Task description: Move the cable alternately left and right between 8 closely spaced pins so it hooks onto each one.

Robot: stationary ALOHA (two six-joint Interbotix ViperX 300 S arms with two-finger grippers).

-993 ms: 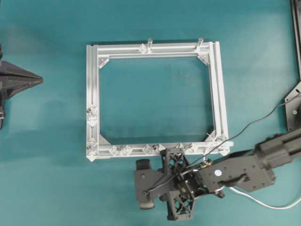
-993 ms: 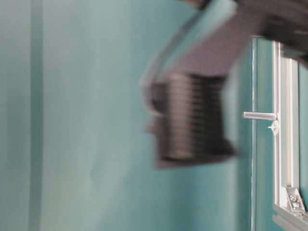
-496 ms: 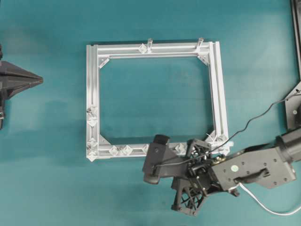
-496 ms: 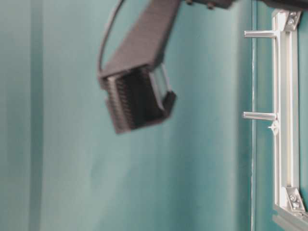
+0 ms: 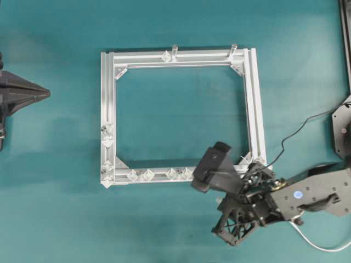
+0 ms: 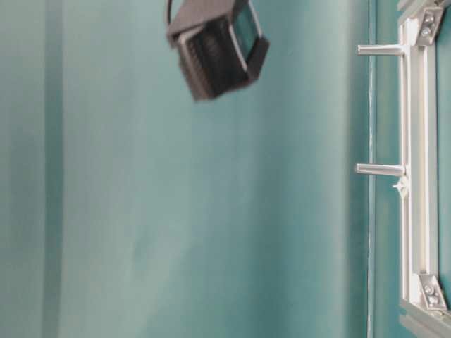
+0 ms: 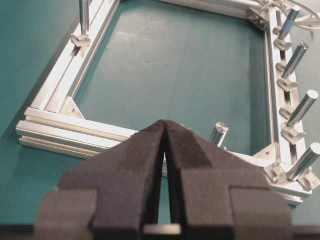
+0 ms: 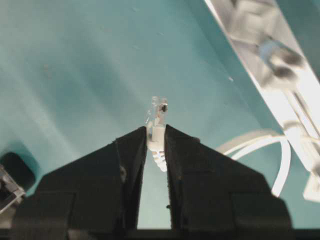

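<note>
The right gripper (image 8: 156,131) is clamped on the plug end of the white cable (image 8: 157,131), the clear plug tip sticking out past the fingertips over bare teal bench (image 5: 55,219). In the overhead view this gripper (image 5: 241,216) hangs just off the frame's (image 5: 107,109) near right corner, outside the rails, with open bench below it and to its left. Behind it the cable (image 5: 315,241) trails off toward the bench's near right edge; in the right wrist view a loop of it curves beside the frame rail.

The pins (image 5: 140,175) sit along the frame's near rail and up its left rail by the near left corner, with two more on the far rail; the rightmost ones are hidden under the right arm. The cable runs around the pin at the frame's near right corner.

The left gripper (image 7: 165,131) has its jaws together, holding nothing, at the bench's left edge (image 5: 24,94), well apart from the frame. The frame's inner opening is bare bench.
</note>
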